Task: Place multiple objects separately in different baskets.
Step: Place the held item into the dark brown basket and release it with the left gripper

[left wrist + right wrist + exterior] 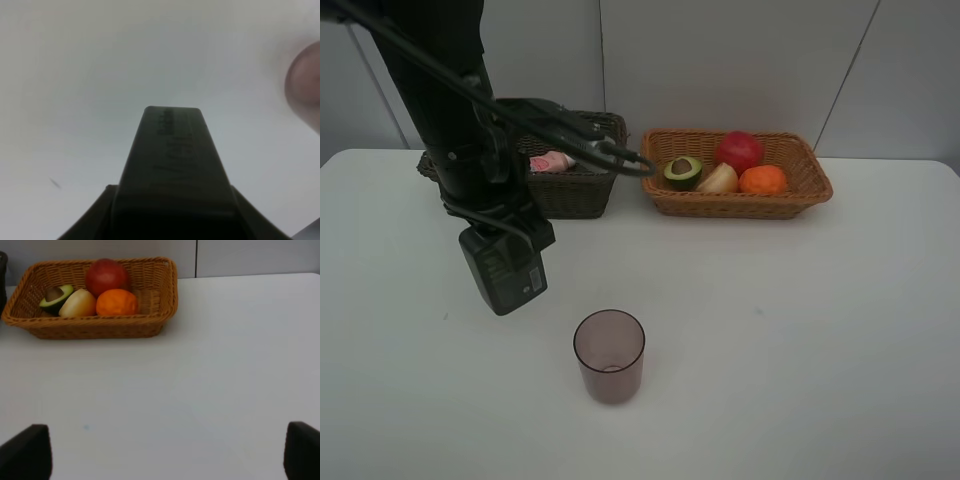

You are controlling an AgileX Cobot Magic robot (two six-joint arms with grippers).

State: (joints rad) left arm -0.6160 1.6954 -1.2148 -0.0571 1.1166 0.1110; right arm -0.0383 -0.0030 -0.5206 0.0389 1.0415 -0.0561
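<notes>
Nearest, upright on the smooth white table [820, 350]: a single translucent brownish-pink cup [609, 355], cylindrical, mouth open upward, nothing in it. Shows in the left wrist view only as a blurred pinkish round edge.

Just behind and to the left, above the tabletop: the left gripper [500, 232], clamped on the dark green box. Blocky and matte, flat-sided, pale lettering along one face, small label on the lower end. Hangs tilted, clear of the table and apart from the cup.

Over bare table on the other side: the right gripper [160, 455], spread wide, two dark blunt fingertips [25, 452] at the corners of its wrist view, nothing between them.

Farther back, left: the deeper dark brown basket [575, 190], rectangular, coarse woven wicker, partly hidden by the arm. Inside it, the small pink bottle [552, 161], lying down.

Beside it to the right: the shallower light orange-tan basket [740, 205], finer weave, flared walls. Inside, packed close together: avocado half [683, 172], cut face up with brown pit; glossy peach-coloured fruit [718, 179]; dimpled orange tangerine [763, 180]; behind these, the round red apple [739, 151].
</notes>
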